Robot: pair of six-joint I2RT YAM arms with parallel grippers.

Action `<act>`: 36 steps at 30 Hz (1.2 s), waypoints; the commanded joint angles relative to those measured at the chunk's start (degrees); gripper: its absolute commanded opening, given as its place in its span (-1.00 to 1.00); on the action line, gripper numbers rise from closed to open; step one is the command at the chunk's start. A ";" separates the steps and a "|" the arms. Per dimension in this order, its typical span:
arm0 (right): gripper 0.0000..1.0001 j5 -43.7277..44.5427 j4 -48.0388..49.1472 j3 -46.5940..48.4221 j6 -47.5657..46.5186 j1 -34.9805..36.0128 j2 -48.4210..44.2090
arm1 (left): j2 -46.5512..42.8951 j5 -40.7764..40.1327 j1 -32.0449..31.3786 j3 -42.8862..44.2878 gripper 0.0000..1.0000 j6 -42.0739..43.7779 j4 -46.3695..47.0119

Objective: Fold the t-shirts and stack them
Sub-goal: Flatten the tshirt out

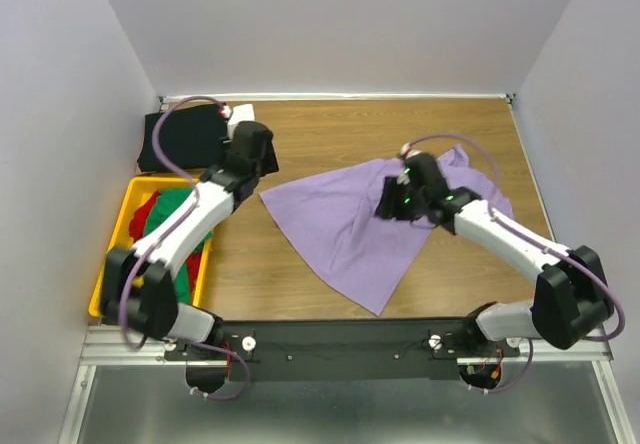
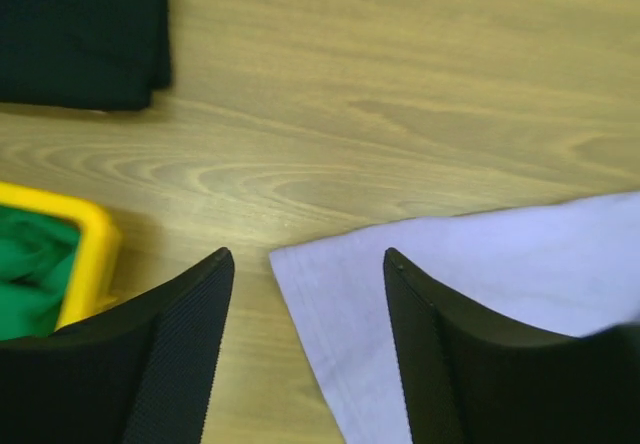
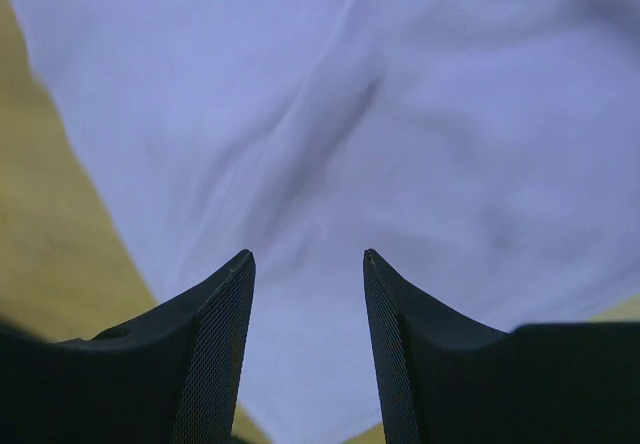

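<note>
A lavender t-shirt lies spread on the wooden table, roughly in the middle. My left gripper is open above its left corner, nothing between the fingers. My right gripper hangs open over the middle of the lavender cloth, holding nothing. A folded black t-shirt lies at the back left, also showing in the left wrist view. Green and red t-shirts sit in the yellow crate.
The yellow crate's corner shows at the left of the left wrist view, close beside my left finger. White walls enclose the table on three sides. Bare wood lies between the crate and the lavender shirt.
</note>
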 commanded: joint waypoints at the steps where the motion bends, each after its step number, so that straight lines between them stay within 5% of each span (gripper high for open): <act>1: 0.10 -0.59 -5.57 -4.58 5.43 11.88 2.91 | -17.01 -2.42 0.16 -6.51 0.47 1.12 2.94; 5: 0.09 0.92 -5.40 -2.84 8.25 21.81 10.01 | -31.11 -1.81 0.24 -15.38 0.70 1.82 5.24; 13: 0.08 1.71 -2.59 7.62 10.62 27.90 26.20 | -50.36 0.48 0.33 -29.72 0.71 1.65 13.66; 18: 0.07 -1.18 -0.74 19.91 10.37 27.90 39.11 | -52.93 1.36 0.25 -34.04 0.71 1.47 16.14; 26: 0.08 -2.32 -1.00 54.61 10.27 25.10 59.77 | -50.38 1.36 0.42 -32.98 0.71 2.53 15.79; 32: 0.13 -0.85 -1.00 55.45 7.47 20.34 53.05 | -48.19 3.38 0.42 -32.72 0.71 2.70 15.79; 36: 0.13 6.27 -1.00 37.76 6.14 17.62 34.63 | -45.12 7.16 0.33 -32.63 0.69 2.01 14.83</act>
